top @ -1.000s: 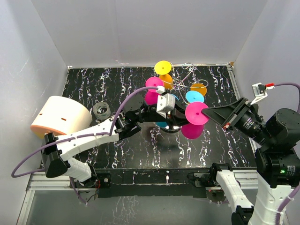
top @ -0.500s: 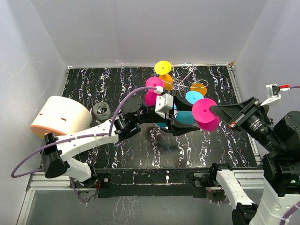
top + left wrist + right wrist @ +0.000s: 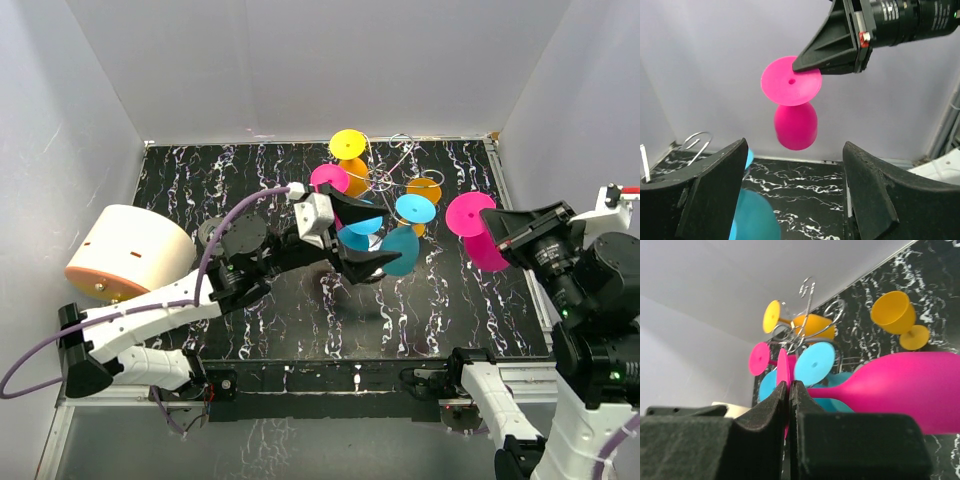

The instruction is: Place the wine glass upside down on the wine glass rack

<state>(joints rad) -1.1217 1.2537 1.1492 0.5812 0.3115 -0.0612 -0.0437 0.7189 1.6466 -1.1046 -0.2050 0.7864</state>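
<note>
Black marbled worktop (image 3: 250,320), handover done.
The left gripper (image 3: 385,232) had spread and let go; the right gripper (image 3: 487,216), pinching the pink glass (image 3: 480,238) by its foot, had carried it right of the rack (image 3: 385,175), not yet hung.

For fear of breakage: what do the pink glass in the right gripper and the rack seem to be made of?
Pink wine glass: probably plastic; opaque, evenly coloured, with only a dull sheen. Wine glass rack: seemingly metal wire; thin, silver, shiny.
</note>
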